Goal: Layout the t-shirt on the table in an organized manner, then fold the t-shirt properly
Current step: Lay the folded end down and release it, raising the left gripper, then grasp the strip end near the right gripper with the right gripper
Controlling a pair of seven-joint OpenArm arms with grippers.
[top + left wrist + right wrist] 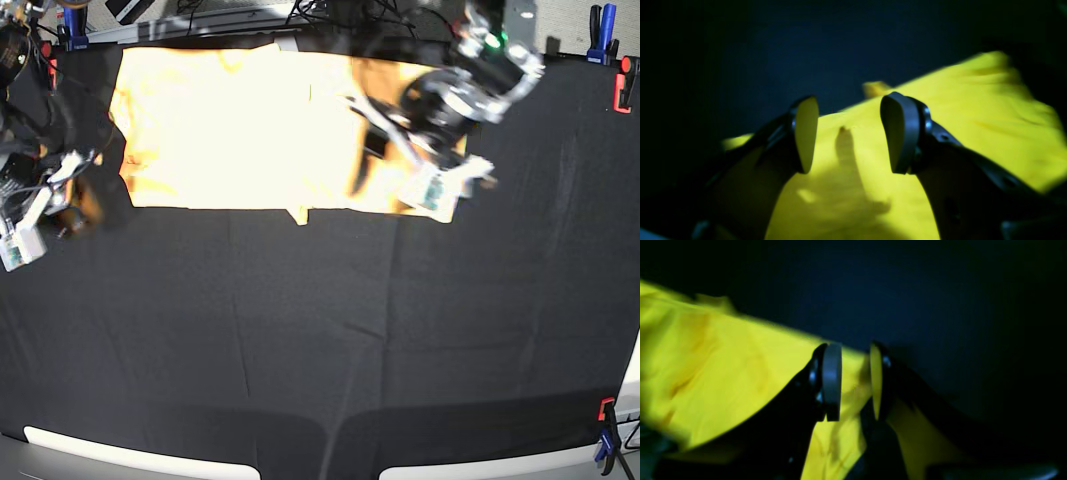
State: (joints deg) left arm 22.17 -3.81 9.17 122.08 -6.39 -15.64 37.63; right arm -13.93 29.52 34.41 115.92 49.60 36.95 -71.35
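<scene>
- The surface (320,340) is one wide black cloth-covered top. It's far bigger than anything on it, and its near half is bare cloth with creases.
- One t-shirt (240,130) lies at the far edge, left of centre, spread into a long flat band. It glares almost white in the base view and bright yellow in both wrist views.
- There are two arms. The left one reaches over the shirt's right end; the right one sits at the shirt's left end, half out of the base view.
- The left gripper (848,133) has its jaws spread wide with nothing between them, hovering well above the cloth of the shirt.
- The right gripper (855,383) has its jaws partly closed with a narrow gap. Yellow fabric shows in that gap, but I cannot tell whether it is pinched or only lying behind.
- I count five clamps: two (76,22) at the far left corner, one pair (604,25) at the far right, and one (606,432) at the near right.
- Risk: if the right side does hold an edge and pulls while the left end lies free, I think the thin shirt could drag and bunch, spoiling the flat layout.
- Risk: a small flap (299,214) sticks out on the near hem. Folding over it could trap a crease.
</scene>
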